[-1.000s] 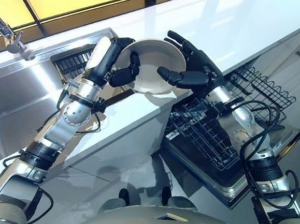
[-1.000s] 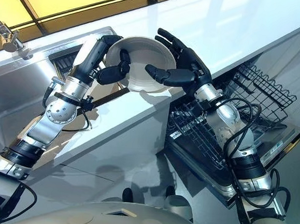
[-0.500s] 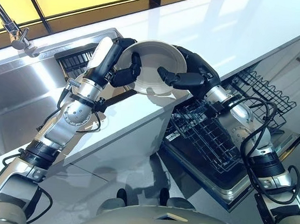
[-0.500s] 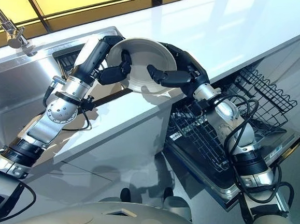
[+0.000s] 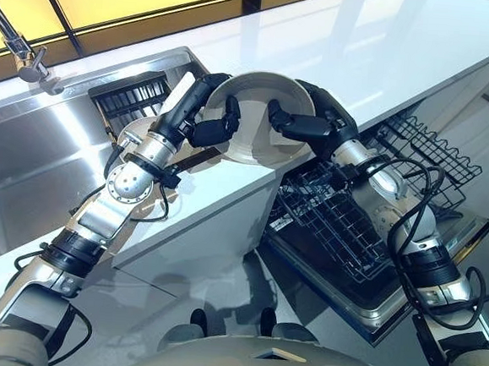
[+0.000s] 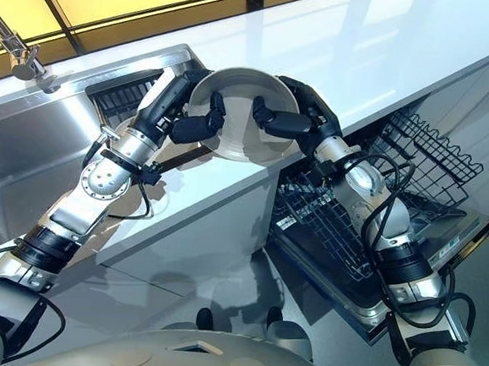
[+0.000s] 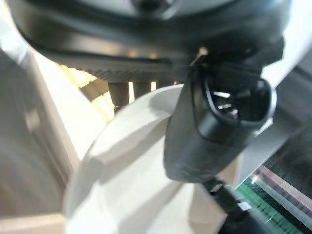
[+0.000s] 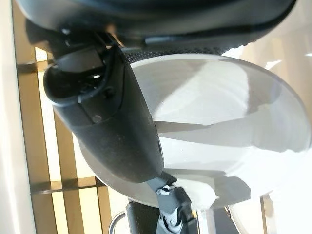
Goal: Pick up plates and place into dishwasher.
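A white deep plate (image 5: 255, 131) hangs tilted above the front edge of the white counter (image 5: 382, 50), held between both hands. My left hand (image 5: 205, 122) grips its left rim, thumb inside the bowl and fingers behind. My right hand (image 5: 315, 122) is curled round the right rim in the same way. In the left wrist view the thumb (image 7: 214, 126) lies across the plate (image 7: 126, 190). The right wrist view has the thumb (image 8: 109, 126) pressed on the plate's inner face (image 8: 219, 117). The dishwasher's black wire rack (image 5: 347, 221) stands pulled out below and to the right.
A steel sink (image 5: 35, 158) with a faucet (image 5: 22, 51) lies to the left, a dark drying rack (image 5: 132, 98) at its near end. The dishwasher door (image 5: 405, 289) is folded down under the rack, and grey floor lies below the counter.
My right hand's fingers, spread a second ago, have curled round the plate's rim. My left hand and the plate have shifted slightly right, toward the counter's edge.
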{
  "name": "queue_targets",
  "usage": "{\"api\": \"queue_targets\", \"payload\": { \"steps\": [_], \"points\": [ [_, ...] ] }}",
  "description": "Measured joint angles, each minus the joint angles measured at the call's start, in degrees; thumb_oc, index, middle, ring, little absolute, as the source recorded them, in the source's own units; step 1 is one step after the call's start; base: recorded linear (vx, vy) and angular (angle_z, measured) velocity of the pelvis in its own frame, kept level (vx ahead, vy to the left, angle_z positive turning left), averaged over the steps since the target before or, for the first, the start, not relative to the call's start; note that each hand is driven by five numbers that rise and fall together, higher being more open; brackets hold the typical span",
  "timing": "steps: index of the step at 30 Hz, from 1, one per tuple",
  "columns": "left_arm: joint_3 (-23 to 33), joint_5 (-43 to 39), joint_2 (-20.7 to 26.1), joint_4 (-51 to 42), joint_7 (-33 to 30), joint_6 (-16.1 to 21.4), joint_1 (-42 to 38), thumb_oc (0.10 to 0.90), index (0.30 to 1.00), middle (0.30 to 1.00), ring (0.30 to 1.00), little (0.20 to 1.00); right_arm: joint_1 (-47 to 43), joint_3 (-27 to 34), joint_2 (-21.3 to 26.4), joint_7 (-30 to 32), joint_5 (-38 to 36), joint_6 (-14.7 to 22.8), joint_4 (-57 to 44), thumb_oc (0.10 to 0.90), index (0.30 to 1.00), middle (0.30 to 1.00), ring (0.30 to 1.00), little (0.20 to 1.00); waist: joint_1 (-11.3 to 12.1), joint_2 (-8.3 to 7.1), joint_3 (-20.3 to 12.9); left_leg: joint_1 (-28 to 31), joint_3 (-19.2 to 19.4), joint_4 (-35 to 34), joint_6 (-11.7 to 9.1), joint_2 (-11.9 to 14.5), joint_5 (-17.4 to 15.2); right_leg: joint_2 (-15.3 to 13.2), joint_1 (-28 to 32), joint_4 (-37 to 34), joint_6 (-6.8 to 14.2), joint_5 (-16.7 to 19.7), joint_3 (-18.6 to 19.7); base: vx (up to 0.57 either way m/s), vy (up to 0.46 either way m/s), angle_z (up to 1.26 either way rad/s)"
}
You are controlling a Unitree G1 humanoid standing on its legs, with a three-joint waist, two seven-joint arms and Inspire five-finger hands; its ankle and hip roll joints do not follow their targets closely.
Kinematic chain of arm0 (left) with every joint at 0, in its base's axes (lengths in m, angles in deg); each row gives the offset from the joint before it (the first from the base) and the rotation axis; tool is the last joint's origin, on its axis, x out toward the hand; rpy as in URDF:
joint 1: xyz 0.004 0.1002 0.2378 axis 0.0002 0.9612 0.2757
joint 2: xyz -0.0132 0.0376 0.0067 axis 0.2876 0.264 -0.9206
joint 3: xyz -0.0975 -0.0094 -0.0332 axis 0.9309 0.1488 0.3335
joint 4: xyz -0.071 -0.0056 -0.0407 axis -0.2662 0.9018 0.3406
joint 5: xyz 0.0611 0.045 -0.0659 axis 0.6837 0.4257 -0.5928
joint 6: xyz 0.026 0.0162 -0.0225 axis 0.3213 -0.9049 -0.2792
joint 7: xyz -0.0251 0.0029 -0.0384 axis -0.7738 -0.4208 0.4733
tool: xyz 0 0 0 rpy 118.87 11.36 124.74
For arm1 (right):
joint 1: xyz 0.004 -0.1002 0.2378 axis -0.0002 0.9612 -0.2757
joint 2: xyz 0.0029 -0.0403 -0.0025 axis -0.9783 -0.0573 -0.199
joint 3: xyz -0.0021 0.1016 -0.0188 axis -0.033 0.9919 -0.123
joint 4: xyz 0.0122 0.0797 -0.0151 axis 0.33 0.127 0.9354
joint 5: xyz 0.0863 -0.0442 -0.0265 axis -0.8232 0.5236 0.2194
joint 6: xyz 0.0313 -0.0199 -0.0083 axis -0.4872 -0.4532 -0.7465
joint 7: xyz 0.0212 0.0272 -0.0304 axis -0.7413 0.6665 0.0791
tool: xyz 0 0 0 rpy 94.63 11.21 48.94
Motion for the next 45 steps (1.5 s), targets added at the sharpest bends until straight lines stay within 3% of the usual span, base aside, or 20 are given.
{"api": "queue_targets", "payload": {
  "steps": [7, 11, 14, 16, 19, 22, 26, 30, 32, 35, 38, 42, 45],
  "points": [
    [0.74, -11.43, -0.99, 0.11, 1.73, -6.42, -1.23, 0.800, 0.900, 0.900, 0.900, 0.900, 0.00, 0.01, 0.01, 1.28, -0.93, 0.00, 0.47, 0.100, 0.300, 0.300, 0.300, 0.200, -0.09, 0.04, -0.02, 0.17, 0.09, 0.01, 0.00, 0.06, 0.00, 0.06, 0.01, 0.01, -0.04, 0.04, 0.35, 0.00, -0.004, -0.02],
    [4.02, -12.34, -0.88, 1.48, 0.03, -11.06, -3.88, 0.800, 0.900, 0.900, 0.900, 0.900, 0.00, 0.02, -0.02, 4.03, -1.77, 0.25, 0.46, 0.100, 0.300, 0.300, 0.300, 0.200, -0.12, 0.09, -0.06, 0.17, 0.09, 0.01, 0.00, 0.08, 0.00, 0.08, 0.01, 0.00, -0.05, 0.04, 0.37, 0.00, 0.000, 0.00],
    [5.56, -9.70, 2.78, 6.83, -1.50, -14.35, -6.68, 0.800, 0.900, 0.900, 0.900, 0.900, -1.08, 0.04, -0.38, 7.44, 1.45, 2.97, 0.39, 0.100, 0.300, 0.300, 0.300, 0.200, -0.71, 0.21, -0.07, 0.16, 0.19, 0.01, -0.01, 0.17, 0.00, 0.15, -0.05, 0.00, -0.11, 0.08, 0.52, 0.00, 0.000, 0.00],
    [5.32, -8.54, 2.89, 6.94, -1.47, -14.59, -8.41, 0.800, 0.900, 0.900, 0.900, 0.900, -3.04, -0.38, -0.87, 8.97, 8.25, 4.28, -0.05, 0.100, 0.300, 0.300, 0.300, 0.200, -0.68, 0.25, -0.04, 0.08, 0.21, 0.00, 0.00, 0.10, -0.01, 0.11, -0.13, 0.00, -0.11, 0.08, 0.59, 0.00, 0.000, 0.00],
    [5.49, -8.33, 3.62, 7.90, -1.49, -14.61, -11.54, 0.800, 0.900, 0.900, 0.900, 0.900, -5.34, -0.36, -0.76, 10.32, 19.05, 9.45, -0.18, 0.100, 0.300, 0.300, 0.300, 0.200, -0.71, 0.36, 0.03, 0.04, 0.19, -0.02, 0.04, 0.03, -0.08, 0.05, -0.14, 0.00, -0.12, 0.06, 0.88, 0.01, 0.024, 0.01],
    [5.87, -8.60, 3.86, 8.63, -1.52, -14.91, -13.50, 0.800, 0.900, 0.900, 0.900, 0.900, -5.68, 0.10, -0.51, 11.40, 22.67, 12.71, -0.41, 0.100, 0.300, 0.300, 0.300, 0.200, -1.18, 0.63, 0.19, 0.00, 0.32, -0.03, 0.11, -0.06, -0.16, -0.02, -0.20, -0.01, -0.12, 0.05, 0.94, 0.00, 0.022, -0.01],
    [5.99, -7.97, 4.02, 9.38, -1.53, -15.02, -13.61, 0.800, 0.900, 0.900, 0.900, 0.900, -5.45, 0.24, -0.15, 12.31, 23.03, 13.50, 0.95, 0.100, 0.300, 0.300, 0.300, 0.200, -2.58, 1.46, 0.66, 0.03, 0.53, -0.21, 0.23, -0.16, -0.24, -0.14, -0.26, -0.01, -0.12, 0.06, 1.02, 0.02, 0.035, -0.03],
    [8.70, -2.50, 7.60, 22.38, -5.75, -18.00, -14.33, 0.800, 0.900, 0.900, 0.900, 0.900, -2.55, 9.14, 3.21, 17.00, 23.66, 13.50, 5.68, 0.100, 0.300, 0.300, 0.300, 0.200, -3.67, 2.82, 1.00, 0.10, 0.76, -0.24, 0.18, -0.06, -0.33, -0.05, -0.30, -0.01, -0.13, 0.06, 1.15, 0.04, 0.029, -0.04],
    [12.25, -0.40, 11.17, 29.26, -8.47, -19.94, -13.30, 0.800, 0.900, 0.900, 0.900, 0.900, 0.12, 14.77, 7.19, 20.24, 25.21, 13.48, 10.01, 0.100, 0.300, 0.300, 0.300, 0.200, -4.02, 3.09, 1.16, 0.09, 1.23, -0.24, -0.01, 0.13, -0.49, 0.12, -0.55, -0.01, -0.14, 0.07, 1.39, 0.05, 0.028, -0.10],
    [14.10, 0.58, 15.33, 35.22, -11.28, -20.01, -12.79, 0.800, 0.900, 0.900, 0.900, 0.900, 3.75, 19.25, 10.01, 23.50, 27.94, 13.49, 15.97, 0.100, 0.300, 0.300, 0.300, 0.200, -4.05, 3.10, 1.17, 0.08, 1.47, -0.17, -0.08, 0.24, -0.64, 0.25, -0.74, 0.00, -0.14, 0.07, 1.40, 0.06, 0.024, -0.06],
    [15.04, 1.96, 16.19, 36.10, -13.53, -19.39, -12.79, 0.800, 0.900, 0.900, 0.900, 0.900, 6.30, 19.24, 10.03, 25.28, 30.62, 13.51, 18.44, 0.100, 0.300, 0.300, 0.300, 0.200, -4.17, 3.09, 1.17, 0.14, 1.57, -0.23, -0.06, 0.11, -0.68, 0.19, -0.75, 0.00, -0.14, 0.07, 1.52, 0.06, 0.027, -0.02],
    [14.98, 1.63, 16.19, 34.26, -15.18, -10.55, -12.79, 0.800, 0.900, 0.900, 0.900, 0.900, 9.55, 17.85, 8.82, 26.74, 31.59, 15.21, 19.52, 0.100, 0.300, 0.300, 0.300, 0.200, -3.91, 2.98, 1.29, 0.15, 1.59, -0.26, -0.02, 0.04, -0.71, 0.16, -0.79, 0.00, 0.10, -0.09, 1.71, 0.05, 0.018, -0.01],
    [16.73, 1.30, 16.18, 23.56, -15.25, -6.49, -9.74, 0.800, 0.900, 0.900, 0.900, 0.900, 11.84, 17.92, 7.71, 27.94, 32.63, 16.82, 20.20, 0.100, 0.300, 0.300, 0.300, 0.200, -3.69, 2.99, 1.46, 0.23, 1.86, -0.26, 0.11, -0.17, -0.83, 0.03, -0.83, 0.00, -0.14, 0.07, 2.15, 0.05, 0.027, -0.05]
  ]
}}
